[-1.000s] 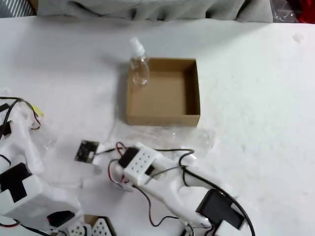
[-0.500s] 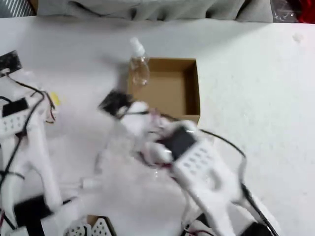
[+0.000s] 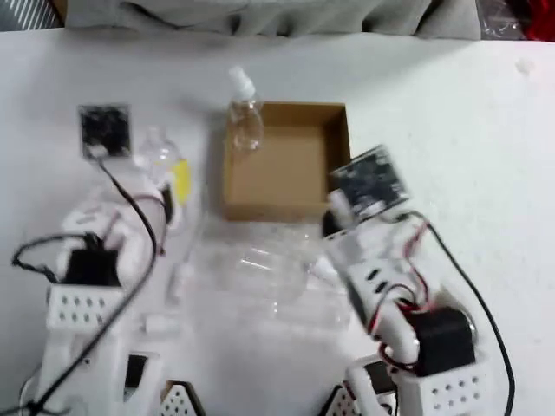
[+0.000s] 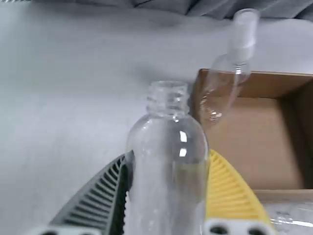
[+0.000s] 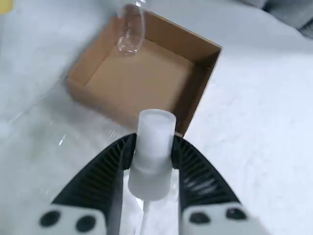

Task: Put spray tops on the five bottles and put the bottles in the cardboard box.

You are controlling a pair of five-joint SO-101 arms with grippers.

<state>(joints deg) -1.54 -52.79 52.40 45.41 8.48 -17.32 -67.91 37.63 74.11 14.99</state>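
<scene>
Jaws closed on parts: left gripper [image 4: 168,164] gripped the body of an uncapped clear bottle [image 4: 166,142], and right gripper [image 5: 152,144] pinched a spray top [image 5: 154,161].
Cardboard box [image 3: 286,208] sat between the arms, with a capped bottle [image 3: 244,117] at its far-left corner. The held bottle looked light, thin-walled and slick, so grip mid-body, gently. The top looked rigid, so grip its collar.

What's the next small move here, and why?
Likely carry the spray top in the right end effector over to the bottle in the left end effector. The bottle's neck is bare, the top is gripped, and the two are apart, near the cardboard box.
</scene>
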